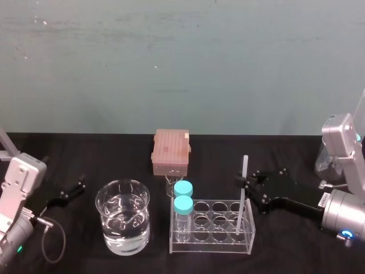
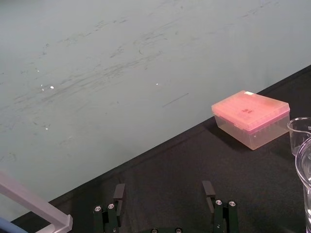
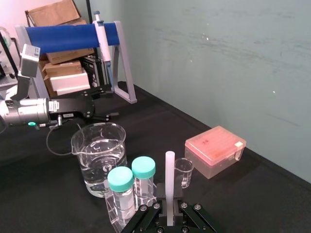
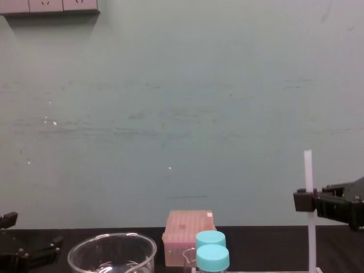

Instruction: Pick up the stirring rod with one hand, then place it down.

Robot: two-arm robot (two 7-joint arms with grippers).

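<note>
- Nearest me, the clear rack [image 1: 212,245] holds the stirring rod [image 1: 245,166] upright in a right-end cell, so its top stands free for a side grasp.
- I read the right gripper [image 1: 247,184] as pinching the rod between its jaws, above the rack.
- Left gripper [image 1: 71,191] rests far left, jaws spread, empty.

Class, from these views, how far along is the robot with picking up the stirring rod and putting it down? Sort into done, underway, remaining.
Done: the right gripper is shut on the stirring rod, partway up. Underway: lowering the rod to place it down; the rod's lower end is inside the clear rack. Remaining: finishing the lowering and letting go of it. The left gripper sits open on the robot's left.
</note>
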